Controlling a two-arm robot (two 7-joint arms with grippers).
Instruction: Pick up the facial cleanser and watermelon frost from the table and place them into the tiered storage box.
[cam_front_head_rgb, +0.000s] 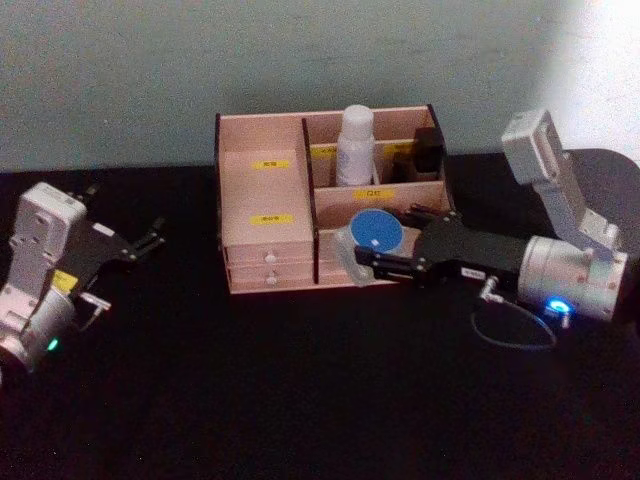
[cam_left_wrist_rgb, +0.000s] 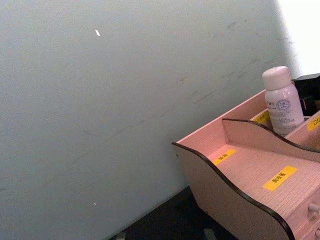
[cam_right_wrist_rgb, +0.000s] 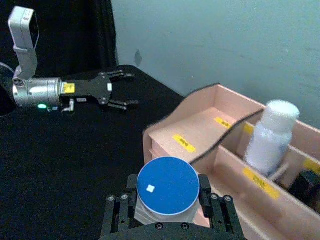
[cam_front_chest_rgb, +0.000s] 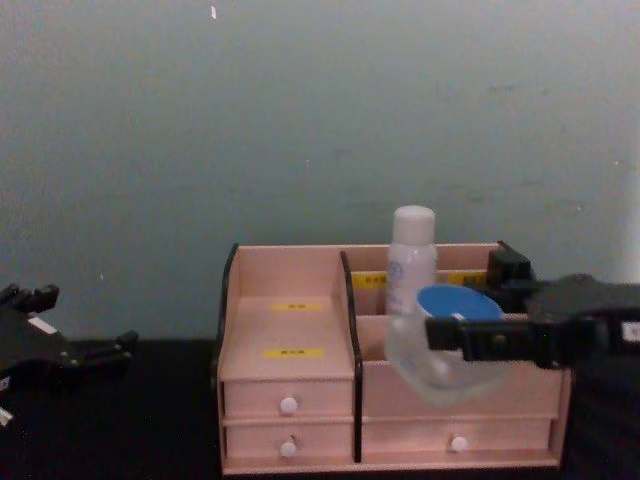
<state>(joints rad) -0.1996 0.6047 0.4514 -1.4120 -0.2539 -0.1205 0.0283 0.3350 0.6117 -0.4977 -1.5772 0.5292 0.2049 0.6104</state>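
The tiered storage box (cam_front_head_rgb: 262, 135) (cam_front_chest_rgb: 290, 270) (cam_right_wrist_rgb: 205, 107) (cam_left_wrist_rgb: 225, 200) stands at the back of the black table. A white bottle (cam_front_head_rgb: 355, 145) (cam_front_chest_rgb: 411, 260) (cam_left_wrist_rgb: 282, 102) (cam_right_wrist_rgb: 270, 137) stands upright in its back middle compartment. My right gripper (cam_front_head_rgb: 380, 238) (cam_right_wrist_rgb: 167, 200) (cam_front_chest_rgb: 450, 335) is shut on a clear jar with a blue lid (cam_front_head_rgb: 375, 230) (cam_right_wrist_rgb: 167, 186) (cam_front_chest_rgb: 445, 300), held at the box's low front right tier. I cannot tell which item is the facial cleanser and which the watermelon frost. My left gripper (cam_front_head_rgb: 150, 240) (cam_right_wrist_rgb: 122, 90) (cam_front_chest_rgb: 82, 319) rests open, left of the box.
A black object (cam_front_head_rgb: 430, 150) (cam_front_chest_rgb: 508, 268) sits in the box's back right compartment. A pale wall rises just behind the box. Bare black tabletop (cam_front_head_rgb: 300, 390) spreads in front of the box and between the arms.
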